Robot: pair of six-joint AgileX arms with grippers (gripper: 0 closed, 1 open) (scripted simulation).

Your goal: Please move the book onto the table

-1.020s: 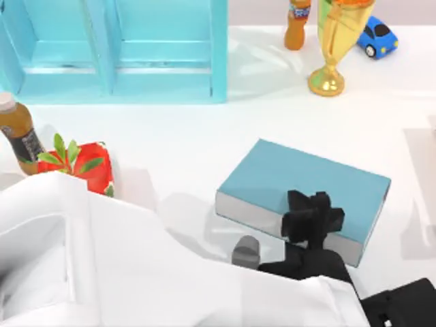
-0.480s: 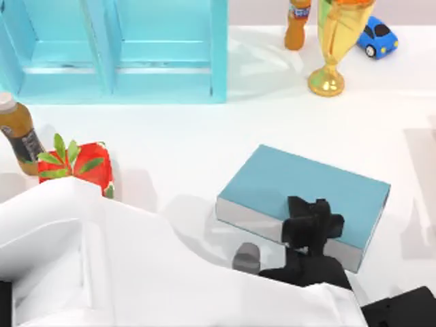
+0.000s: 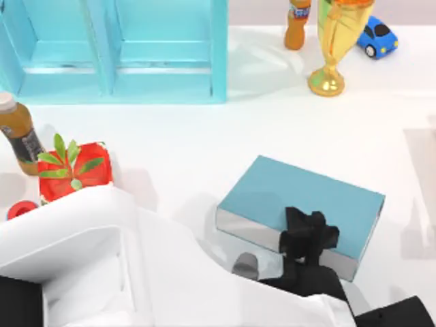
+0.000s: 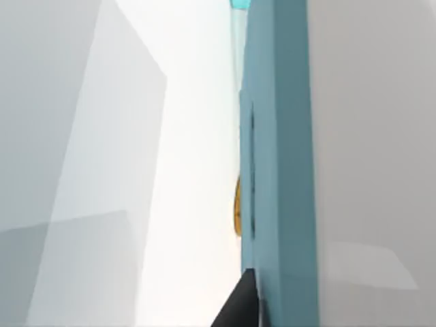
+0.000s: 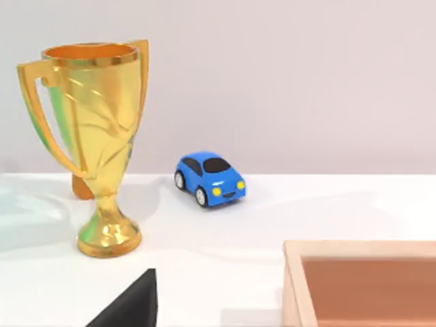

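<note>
The teal-blue book, with grey-white page edges, sits front of centre over the white table and casts a shadow to its left. My left gripper is shut on the book's near long edge, black fingers over the cover. In the left wrist view the book's cover runs close past a black finger. I cannot tell whether the book touches the table. Part of my right gripper shows in the right wrist view, away from the book.
A light blue shelf unit stands at the back left. A gold trophy, an orange bottle and a blue toy car are at the back right. A brown bottle and a red strawberry toy are at the left. A wooden box lies near the right gripper.
The book and my left gripper have shifted slightly toward the table's front. The left arm has drawn back, uncovering more of the strawberry toy and a small red object beside it.
</note>
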